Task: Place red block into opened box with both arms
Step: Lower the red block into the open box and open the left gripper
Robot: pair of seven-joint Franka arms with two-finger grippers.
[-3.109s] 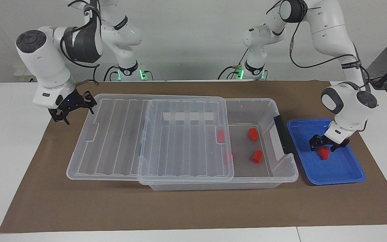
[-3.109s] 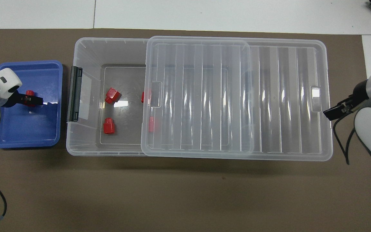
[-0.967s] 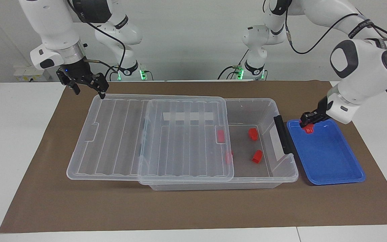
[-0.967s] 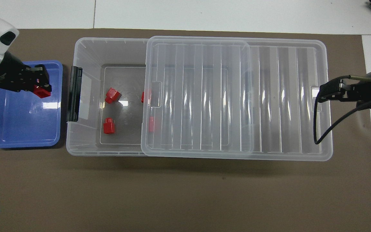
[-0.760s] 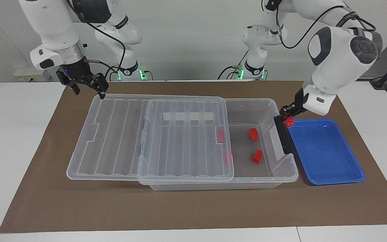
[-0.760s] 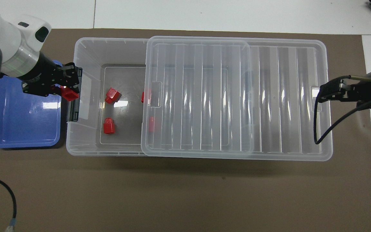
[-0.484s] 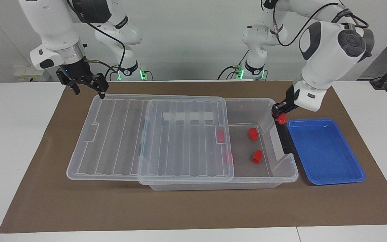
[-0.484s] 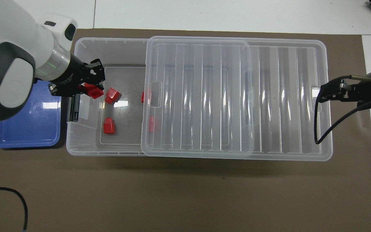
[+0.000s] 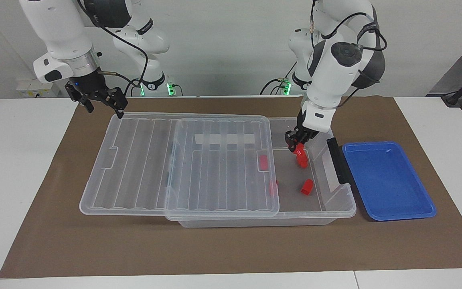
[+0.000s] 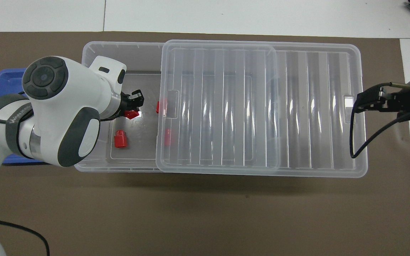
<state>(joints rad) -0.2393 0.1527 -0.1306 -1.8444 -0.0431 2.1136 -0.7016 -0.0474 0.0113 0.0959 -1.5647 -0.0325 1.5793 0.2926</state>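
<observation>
Over the box [image 9: 337, 202], my left end effector [image 9: 297, 145] grips the red block [image 9: 299, 150]; I lower before letting go, right end effector [image 9: 102, 100] waiting, spread wide.

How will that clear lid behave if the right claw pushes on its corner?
The lid probably slides easily: it lies loose, half off the box, smooth plastic on plastic. It looks thin, so it may flex despite its ribs. Overhanging toward the right claw, which is open over the middle of that end, it could tip off the rim.
</observation>
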